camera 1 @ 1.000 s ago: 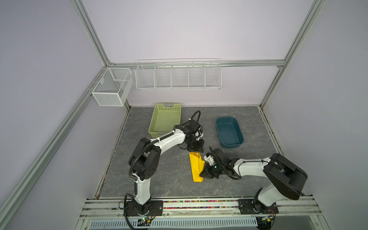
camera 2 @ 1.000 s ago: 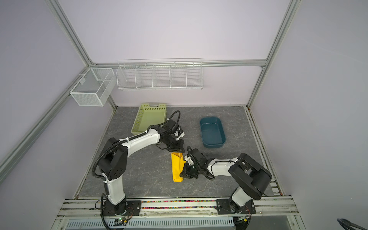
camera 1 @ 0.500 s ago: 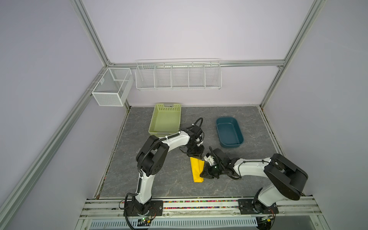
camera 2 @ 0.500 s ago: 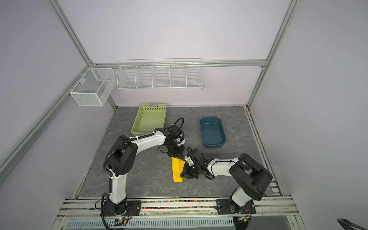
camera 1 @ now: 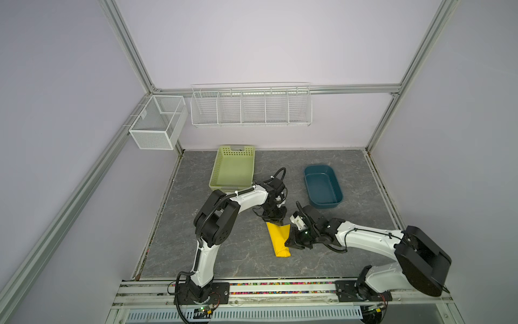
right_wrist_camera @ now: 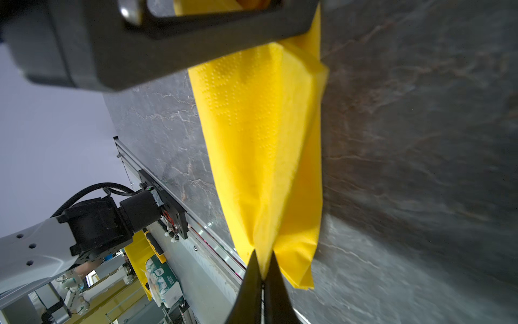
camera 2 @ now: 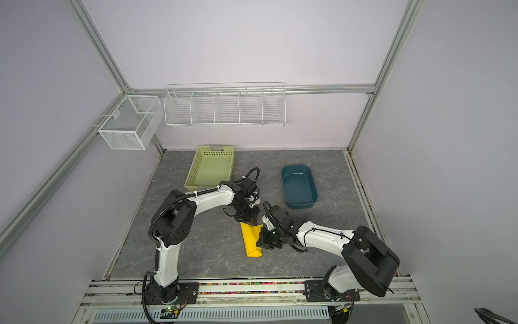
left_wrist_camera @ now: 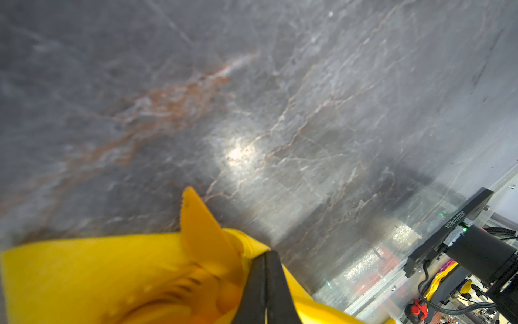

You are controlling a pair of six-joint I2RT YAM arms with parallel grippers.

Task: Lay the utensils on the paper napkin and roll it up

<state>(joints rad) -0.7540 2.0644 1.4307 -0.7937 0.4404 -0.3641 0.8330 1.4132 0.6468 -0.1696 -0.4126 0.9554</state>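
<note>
Two arms on one rolled paper napkin (camera 1: 278,238), mid-counter (camera 1: 182,238) | we read its long axis far-to-near, near end toward the front rail | serrated utensil tip (left_wrist_camera: 196,218) pokes from the far end | left fingers (left_wrist_camera: 253,289) pressed together there, paper between them unclear | right fingers (right_wrist_camera: 251,291) pinch its right-edge fold | bare counter left; green basket (camera 1: 234,168) and blue tub (camera 1: 322,186) behind.

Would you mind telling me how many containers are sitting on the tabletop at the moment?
2. The green basket sits at the back left of the tabletop, and the blue tub at the back right. Nothing suggests that another is hidden behind the arms.
</note>
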